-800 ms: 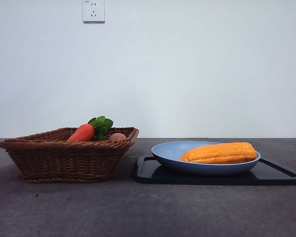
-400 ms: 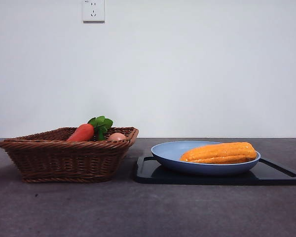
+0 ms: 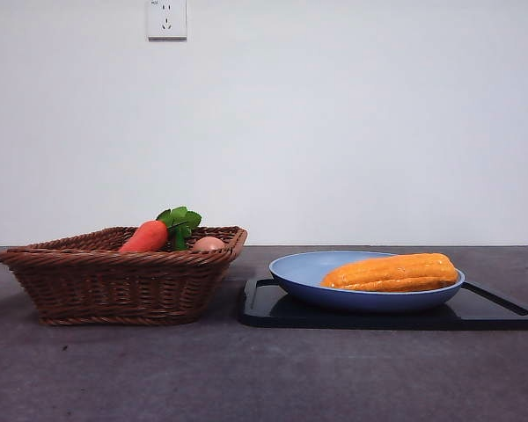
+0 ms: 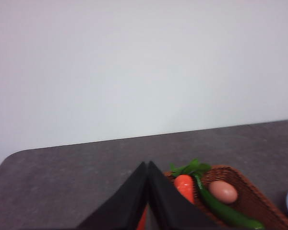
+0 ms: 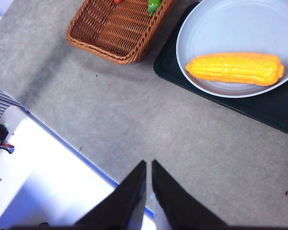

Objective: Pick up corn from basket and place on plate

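The left gripper has its two black jaws pressed together at the tips and holds nothing; it hangs above the table near the basket, whose contents show just past the jaws in the left wrist view: a red-orange carrot with green leaves, a long green vegetable lying beside it, and a pale brown egg on the far side of that vegetable. The right gripper also carries nothing, its jaws nearly touching with only a thin slit between them, and it sits high over the bare grey table, well apart from both the basket and the plate; below it in that view lies a white surface with a blue edge. The corn lies on its side in the light blue plate, stretched along the plate's width and resting towards the side away from the basket. The plate sits on a flat black tray, and the tray stands just beside the basket on the table. In the front view neither arm appears; the carrot pokes above the basket's braided rim with the egg next to it, and a white wall socket sits high on the wall behind.
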Robot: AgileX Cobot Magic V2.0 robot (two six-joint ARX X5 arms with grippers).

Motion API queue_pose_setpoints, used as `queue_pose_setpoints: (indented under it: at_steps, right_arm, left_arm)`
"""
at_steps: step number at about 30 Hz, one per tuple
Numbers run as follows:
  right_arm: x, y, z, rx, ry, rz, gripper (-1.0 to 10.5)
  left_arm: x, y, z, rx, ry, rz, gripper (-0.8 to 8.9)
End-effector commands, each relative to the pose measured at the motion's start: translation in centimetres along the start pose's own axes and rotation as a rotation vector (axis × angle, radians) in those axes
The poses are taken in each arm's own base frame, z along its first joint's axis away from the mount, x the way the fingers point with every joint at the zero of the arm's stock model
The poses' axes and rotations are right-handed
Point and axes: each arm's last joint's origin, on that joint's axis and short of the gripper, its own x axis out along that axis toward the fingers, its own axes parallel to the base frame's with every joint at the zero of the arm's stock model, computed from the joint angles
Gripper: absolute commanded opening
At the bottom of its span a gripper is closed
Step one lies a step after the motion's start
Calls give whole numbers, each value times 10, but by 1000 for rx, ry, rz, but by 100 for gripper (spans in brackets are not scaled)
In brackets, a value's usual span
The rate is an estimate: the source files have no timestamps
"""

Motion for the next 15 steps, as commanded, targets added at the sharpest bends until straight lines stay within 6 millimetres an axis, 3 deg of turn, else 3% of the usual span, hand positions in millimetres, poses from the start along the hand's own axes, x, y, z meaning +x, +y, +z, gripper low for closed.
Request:
queue_pose_setpoints:
  at_steps: [1, 9, 15]
  right_arm:
    - [-2, 2, 4, -20, -13, 5, 4]
    - [-2, 2, 4, -20, -13, 5, 4]
    - [-2, 2, 4, -20, -13, 5, 4]
  left_arm:
    - [-5, 1, -20, -28, -26, 21, 4]
    - [-15, -2, -76, -69, 9, 31, 4]
    - [-18, -2, -99, -84, 34, 49, 4]
